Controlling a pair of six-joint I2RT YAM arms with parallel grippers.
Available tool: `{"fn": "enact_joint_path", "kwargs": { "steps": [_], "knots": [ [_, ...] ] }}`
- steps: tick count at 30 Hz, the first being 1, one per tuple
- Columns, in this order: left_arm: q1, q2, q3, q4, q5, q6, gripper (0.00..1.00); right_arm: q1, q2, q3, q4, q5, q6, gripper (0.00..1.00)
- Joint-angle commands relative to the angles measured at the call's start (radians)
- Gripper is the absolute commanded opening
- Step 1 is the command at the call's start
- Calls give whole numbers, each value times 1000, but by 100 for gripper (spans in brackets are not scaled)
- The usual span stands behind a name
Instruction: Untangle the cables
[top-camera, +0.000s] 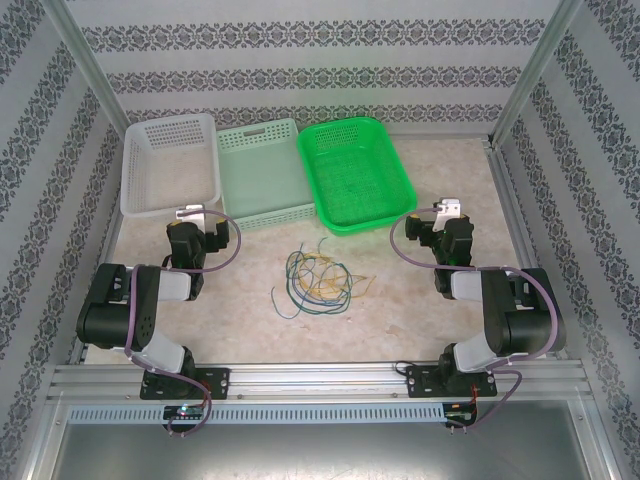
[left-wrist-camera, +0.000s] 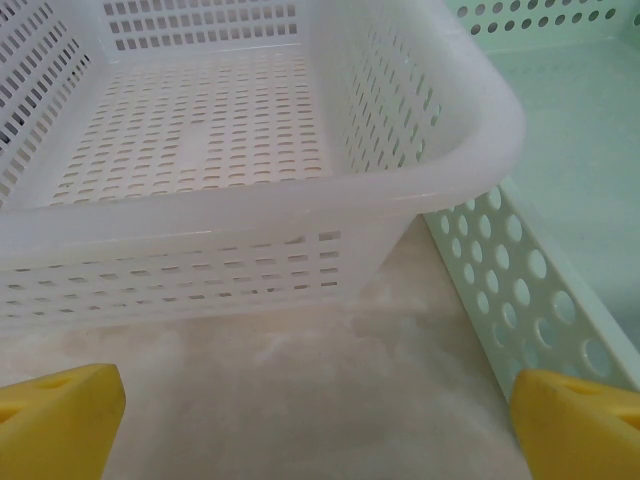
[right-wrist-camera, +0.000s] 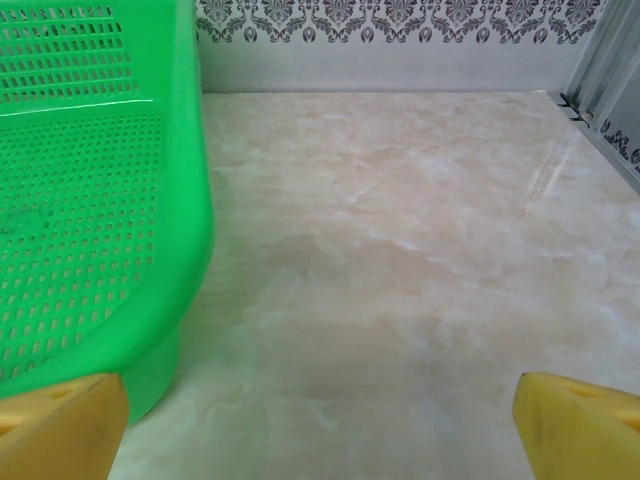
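The cables (top-camera: 313, 275), thin yellow, green and blue strands, lie in one loose tangle on the table's middle, between the two arms. My left gripper (top-camera: 192, 213) rests folded back at the left, well apart from the tangle. Its yellow fingertips (left-wrist-camera: 60, 420) stand wide apart, open and empty, facing the white basket (left-wrist-camera: 250, 180). At the right, my right gripper (top-camera: 449, 208) is also open; its yellow fingertips (right-wrist-camera: 580, 425) frame bare table beside the green basket (right-wrist-camera: 150, 250). Neither gripper touches a cable.
Three baskets line the back of the table: the white basket (top-camera: 168, 165) at left, a pale mint one (top-camera: 262, 172) in the middle, the green basket (top-camera: 355, 172) at right. Metal posts and patterned walls enclose the table (top-camera: 400, 290).
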Motion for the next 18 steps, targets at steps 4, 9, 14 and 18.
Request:
{"fn": "enact_joint_path", "kwargs": {
  "steps": [4, 9, 14, 18],
  "knots": [
    [-3, 6, 3, 2, 20, 6, 99, -5, 8, 5, 12, -21, 16, 98],
    [-4, -37, 44, -102, 41, 18, 100, -5, -5, 17, -23, -12, 19, 97],
    [-4, -155, 207, -513, 93, -27, 100, -4, -128, 134, -367, -39, 36, 92],
    [-9, -257, 195, -573, 74, -125, 100, 13, -225, 139, -445, -96, 65, 90]
  ]
}}
